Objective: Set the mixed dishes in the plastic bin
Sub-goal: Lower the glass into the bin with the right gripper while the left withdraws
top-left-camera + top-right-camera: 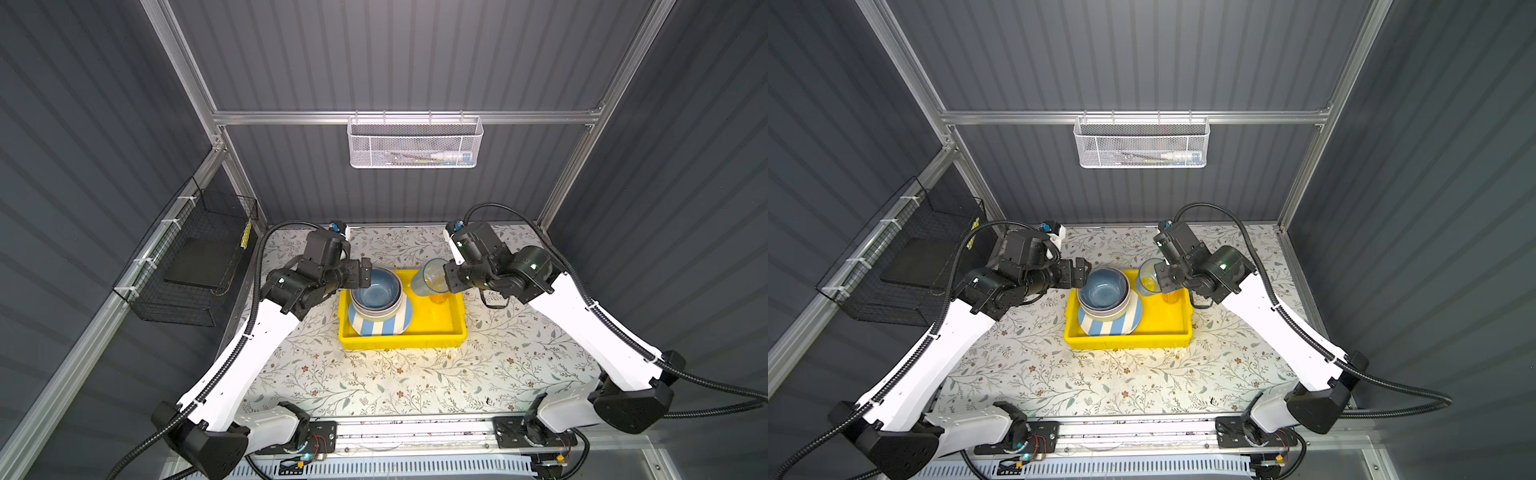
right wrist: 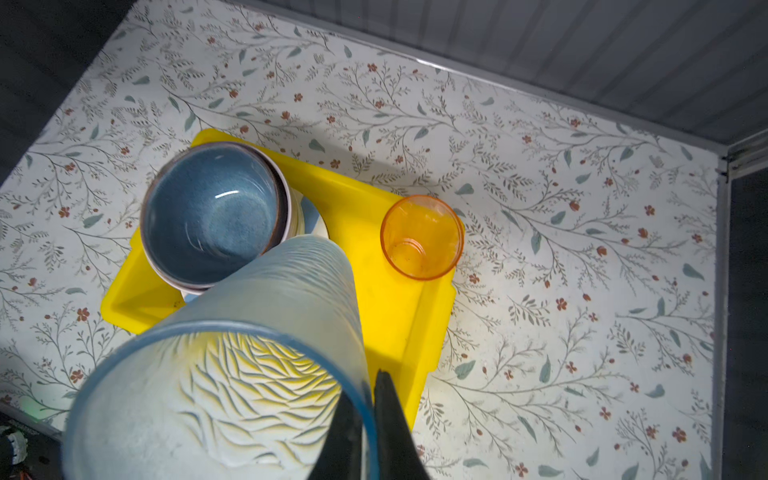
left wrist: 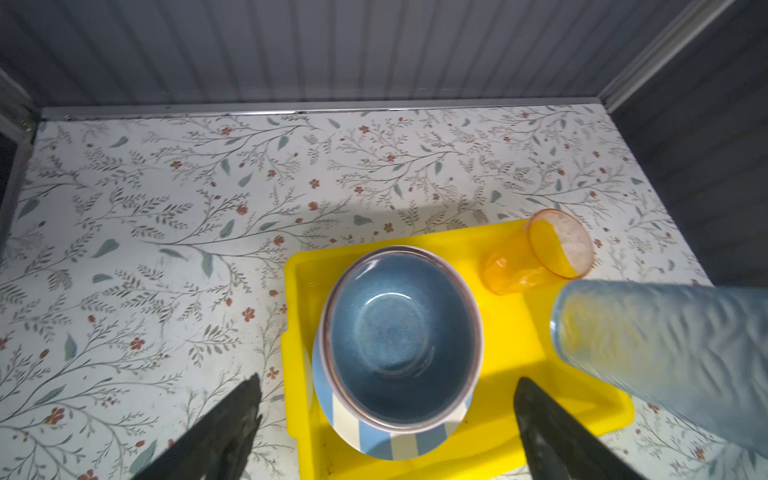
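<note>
Crowding the yellow bin [image 1: 401, 340] are stacked bowls [image 1: 376, 286] and orange tumbler [image 1: 439, 297].

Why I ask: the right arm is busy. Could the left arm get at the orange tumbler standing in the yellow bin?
Probably not cleanly. The open left fingers sit across the bowl stack from the orange tumbler, and the right fingers, shut on the blue tumbler, hang close by it.

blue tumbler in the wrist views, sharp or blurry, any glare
Left wrist view: the blue tumbler is soft and smeared, cropped at the edge. Right wrist view: its ridges read sharper, tinted yellow by the bin behind; a glint in the dark blue bowl.
</note>
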Tool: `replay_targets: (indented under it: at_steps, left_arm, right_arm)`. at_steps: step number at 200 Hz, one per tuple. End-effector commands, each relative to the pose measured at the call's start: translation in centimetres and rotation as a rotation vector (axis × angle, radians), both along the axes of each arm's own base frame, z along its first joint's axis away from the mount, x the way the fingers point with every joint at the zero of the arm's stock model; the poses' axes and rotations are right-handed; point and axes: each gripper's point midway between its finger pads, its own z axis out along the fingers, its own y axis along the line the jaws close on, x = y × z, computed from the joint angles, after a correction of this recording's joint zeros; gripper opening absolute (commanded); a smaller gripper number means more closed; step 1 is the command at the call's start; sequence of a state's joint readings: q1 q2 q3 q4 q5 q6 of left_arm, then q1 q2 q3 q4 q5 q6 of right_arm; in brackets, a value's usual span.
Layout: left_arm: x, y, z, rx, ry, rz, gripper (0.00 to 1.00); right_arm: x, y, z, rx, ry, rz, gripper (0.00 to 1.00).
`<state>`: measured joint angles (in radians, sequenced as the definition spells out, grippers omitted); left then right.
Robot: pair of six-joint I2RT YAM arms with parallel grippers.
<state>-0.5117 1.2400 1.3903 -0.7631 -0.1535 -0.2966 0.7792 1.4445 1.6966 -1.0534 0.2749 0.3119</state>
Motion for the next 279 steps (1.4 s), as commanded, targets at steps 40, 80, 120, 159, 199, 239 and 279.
replay_targets:
  at_steps: [40, 80, 120, 159, 199, 239, 279]
  left_arm:
    - [1.5, 3.1, -2.5, 0.123, -0.016, 0.078, 1.00]
    - [2.0, 4.9, -4.4, 0.110, 0.022, 0.117, 1.00]
    - [2.1, 6.1, -5.6, 0.144, 0.041, 0.153, 1.00]
    - [2.0, 6.7, -6.4, 0.159, 0.048, 0.175, 1.00]
    - [1.8, 7.1, -6.8, 0.171, 0.055, 0.184, 1.00]
    - [1.5, 7.3, -7.3, 0.179, 0.068, 0.188, 1.00]
    - [1.9, 7.1, -6.9, 0.164, 0.050, 0.196, 1.00]
  right_arm:
    - [-2.3, -2.6, -5.6, -0.116, 0.179, -0.071, 0.00]
    - [-2.2, -3.2, -9.1, -0.162, 0.255, -0.105, 0.00]
    - [-2.1, -3.3, -11.5, -0.216, 0.311, -0.118, 0.00]
    - [-2.4, -3.4, -13.8, -0.203, 0.370, -0.112, 0.00]
    - [-2.6, -4.4, -15.3, -0.195, 0.404, -0.136, 0.00]
    - [-2.7, -5.2, -16.3, -0.185, 0.430, -0.159, 0.00]
    - [-2.9, -5.4, -17.0, -0.196, 0.449, -0.158, 0.01]
